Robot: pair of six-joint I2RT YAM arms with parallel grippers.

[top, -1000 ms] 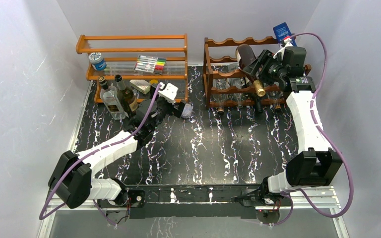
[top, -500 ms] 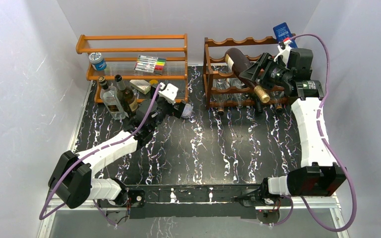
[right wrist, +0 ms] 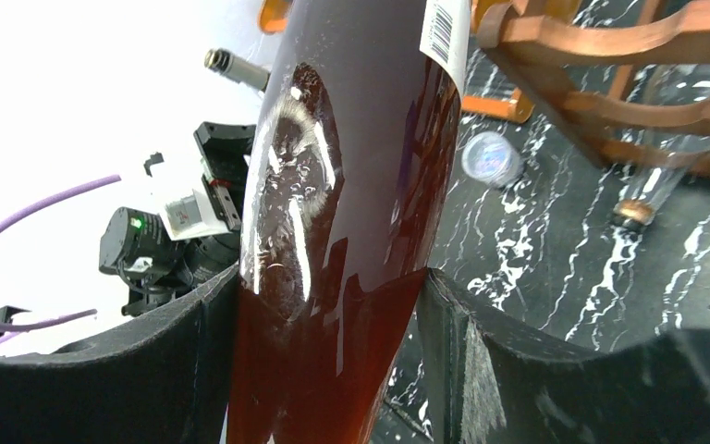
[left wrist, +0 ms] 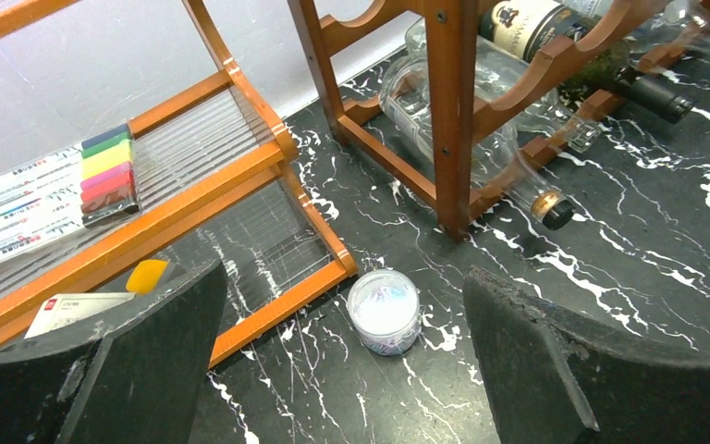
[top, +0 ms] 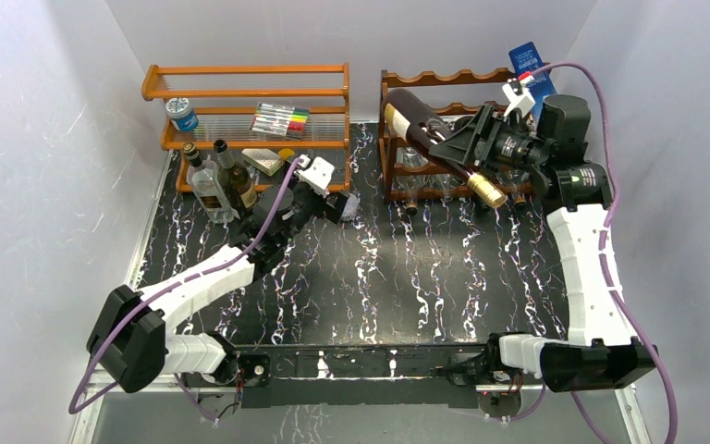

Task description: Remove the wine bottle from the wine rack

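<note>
Wine bottle [top: 418,117]: I am seeing it hanging tilted in front of the upper tiers of the wine rack [top: 430,78], base up toward the rack's top left, gold-capped neck pointing down and toward me. From the right wrist view its dark glass is filling the middle of the picture.
Right pincer [top: 463,148]: it is clamping the wine bottle at the shoulder, one finger pressing on each side of the glass.
Rack contact: I am not able to tell whether the bottle's base is touching the rails.
Lower tiers: clear bottles [left wrist: 462,129] are lying in the cradles, necks pointing out over the worktop [top: 379,277].
Left pincer [top: 331,197]: it is hovering wide apart, gripping nothing, over a small round tub [left wrist: 384,311] standing on the worktop just beside the corner of the orange shelf [top: 245,92].
Orange shelf: it is carrying a pack of coloured markers [top: 280,120]; two upright bottles [top: 217,180] are standing at its left front.
</note>
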